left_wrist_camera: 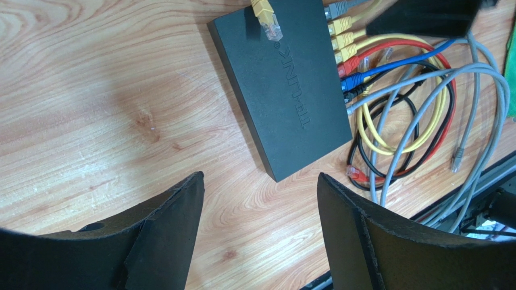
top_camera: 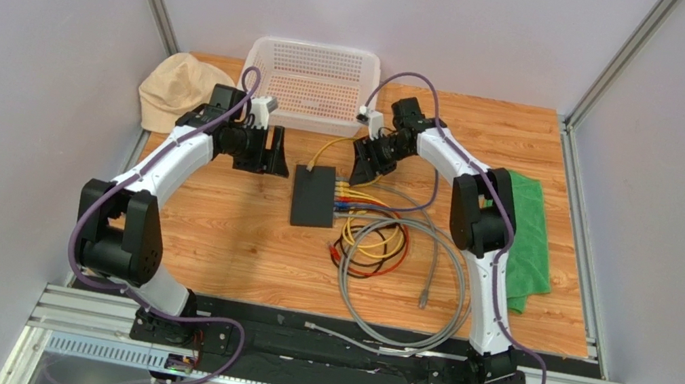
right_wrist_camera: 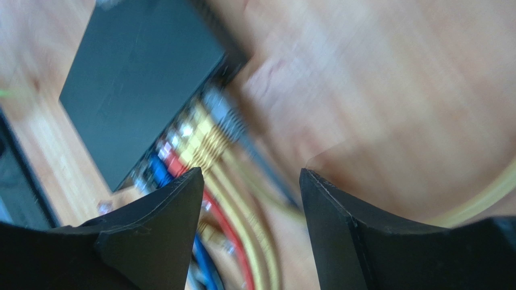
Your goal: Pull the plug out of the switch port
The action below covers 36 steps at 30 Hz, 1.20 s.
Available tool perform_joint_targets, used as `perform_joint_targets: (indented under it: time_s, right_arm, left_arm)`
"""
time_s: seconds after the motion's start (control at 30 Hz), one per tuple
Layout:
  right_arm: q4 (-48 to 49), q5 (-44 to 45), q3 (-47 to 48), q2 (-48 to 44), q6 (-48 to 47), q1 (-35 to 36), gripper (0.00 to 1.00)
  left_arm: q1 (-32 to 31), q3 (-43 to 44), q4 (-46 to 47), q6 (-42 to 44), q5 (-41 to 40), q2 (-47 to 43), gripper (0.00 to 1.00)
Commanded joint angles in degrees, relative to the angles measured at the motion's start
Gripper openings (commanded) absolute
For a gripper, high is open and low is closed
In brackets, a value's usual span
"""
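Observation:
The switch (top_camera: pixel 314 196) is a flat black box on the wooden table; it also shows in the left wrist view (left_wrist_camera: pixel 284 84) and in the right wrist view (right_wrist_camera: pixel 136 78). Grey, yellow, red and blue plugs (left_wrist_camera: pixel 342 42) sit in a row of ports along its right edge, blurred in the right wrist view (right_wrist_camera: pixel 200 136). A loose yellow plug (left_wrist_camera: pixel 266 17) lies on the switch's top. My right gripper (top_camera: pixel 364 161) is open and empty, hovering just above the plugged cables (right_wrist_camera: pixel 242 229). My left gripper (top_camera: pixel 272 152) is open and empty, left of the switch.
Coiled grey, yellow, red and black cables (top_camera: pixel 389 251) lie right of the switch. A white basket (top_camera: pixel 310 84) stands at the back, a beige cap (top_camera: pixel 175 88) at back left, a green cloth (top_camera: pixel 527 237) at the right. Black rail along the near edge (top_camera: pixel 324 331).

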Motion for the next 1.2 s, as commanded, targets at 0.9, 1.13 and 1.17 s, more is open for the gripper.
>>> perform_joint_targets:
  time_s: [0.9, 1.13, 1.17]
  right_arm:
    - [-1.7, -2.9, 1.3, -1.6, 4.2, -0.5, 0.65]
    - [2.5, -6.5, 1.5, 0.8, 9.5, -0.5, 0.61]
    - [2.5, -6.6, 1.4, 1.1, 9.7, -0.5, 0.61]
  left_arm:
    - [-6.1, 2.9, 13.3, -3.0, 9.2, 12.7, 0.00]
    - [-8.5, 5.0, 13.1, 0.0, 5.3, 17.5, 0.00]
    - [-8.8, 5.3, 13.0, 0.3, 4.6, 17.7, 0.00]
